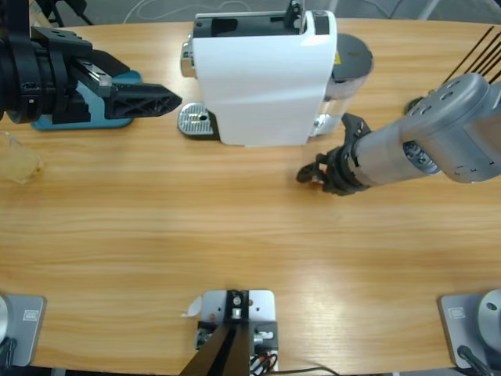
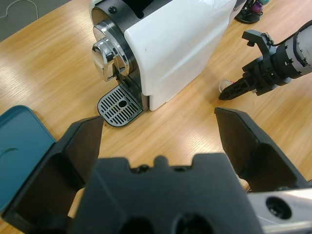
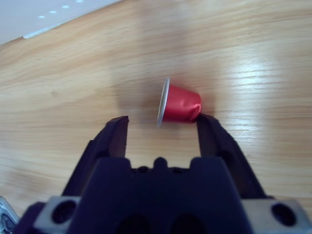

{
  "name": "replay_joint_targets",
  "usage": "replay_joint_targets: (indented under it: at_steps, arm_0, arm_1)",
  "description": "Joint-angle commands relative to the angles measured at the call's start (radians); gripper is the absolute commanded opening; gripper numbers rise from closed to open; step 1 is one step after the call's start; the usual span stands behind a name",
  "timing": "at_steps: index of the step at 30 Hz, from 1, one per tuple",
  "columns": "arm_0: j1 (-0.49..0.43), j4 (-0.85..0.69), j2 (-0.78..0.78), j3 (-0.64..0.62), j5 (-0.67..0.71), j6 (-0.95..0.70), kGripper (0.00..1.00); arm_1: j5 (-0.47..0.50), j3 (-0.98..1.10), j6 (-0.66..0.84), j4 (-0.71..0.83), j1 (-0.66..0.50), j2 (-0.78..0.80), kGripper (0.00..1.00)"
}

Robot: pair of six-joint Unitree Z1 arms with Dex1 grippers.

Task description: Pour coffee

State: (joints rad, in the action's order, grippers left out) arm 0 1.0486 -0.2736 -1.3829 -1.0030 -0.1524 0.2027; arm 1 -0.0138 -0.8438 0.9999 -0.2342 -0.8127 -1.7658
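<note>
Right tool (image 3: 161,129), jaws apart, faces red capsule (image 3: 180,104) lying on its side just ahead on the counter (image 3: 73,73); left tool (image 2: 161,141) is likewise open.

I see bright, even light from overhead; glare streaks the desk (image 3: 253,63) (right wrist view), where my right hand (image 3: 161,131) looks blurred.

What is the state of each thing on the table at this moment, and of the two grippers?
Left gripper: open, holds nothing.
Right gripper: open, just short of the capsule.
Red capsule: on its side on the table, not gripped.
Coffee machine: upright, drip tray bare.
Glass tumbler: upright at the table's edge, a little tan liquid inside.
Teal tray: flat on the table.
</note>
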Motion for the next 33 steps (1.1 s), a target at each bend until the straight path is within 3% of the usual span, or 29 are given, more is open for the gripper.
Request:
replay_joint_targets:
  at_steps: [1, 4, 6, 12, 17, 21, 23, 25, 26, 28, 33]
  arm_0:
    - [0.01, 0.005, 0.016, 0.043, 0.002, 0.01, 1.0]
    - [0.01, 0.005, 0.016, 0.046, 0.002, 0.012, 1.0]
    - [0.01, 0.005, 0.016, 0.044, 0.002, 0.012, 1.0]
    - [0.01, 0.005, 0.026, 0.051, 0.003, 0.012, 1.0]
    - [0.01, 0.005, 0.028, 0.052, 0.004, 0.012, 1.0]
    - [0.01, 0.004, 0.03, 0.052, 0.003, 0.014, 1.0]
    - [0.01, 0.004, 0.03, 0.052, 0.002, 0.014, 1.0]
    - [0.01, 0.005, 0.028, 0.053, 0.002, 0.014, 1.0]
    - [0.01, 0.005, 0.028, 0.053, 0.002, 0.014, 1.0]
    - [0.01, 0.004, 0.028, 0.055, 0.002, 0.014, 1.0]
    - [0.01, 0.004, 0.036, 0.063, 0.002, 0.023, 1.0]
  arm_1:
    - [-0.017, 0.015, -0.021, -0.021, 0.015, -0.037, 0.457]
    - [-0.02, 0.005, -0.005, -0.062, 0.032, -0.04, 0.736]
    - [-0.022, 0.005, 0.006, -0.072, 0.033, -0.042, 0.779]
    - [-0.025, -0.01, 0.004, -0.065, 0.036, -0.047, 0.765]
    - [-0.034, -0.009, -0.01, -0.062, 0.037, -0.053, 0.607]
    - [-0.063, -0.009, -0.026, -0.051, 0.047, -0.057, 0.584]
    - [-0.07, -0.009, -0.026, -0.052, 0.049, -0.057, 0.49]
    - [-0.071, -0.008, -0.026, -0.051, 0.048, -0.057, 0.466]
    - [-0.071, -0.008, -0.027, -0.051, 0.049, -0.058, 0.395]
    - [-0.075, -0.009, -0.032, -0.05, 0.05, -0.063, 0.107]
    - [-0.064, -0.009, -0.03, -0.051, 0.052, -0.073, 0.085]
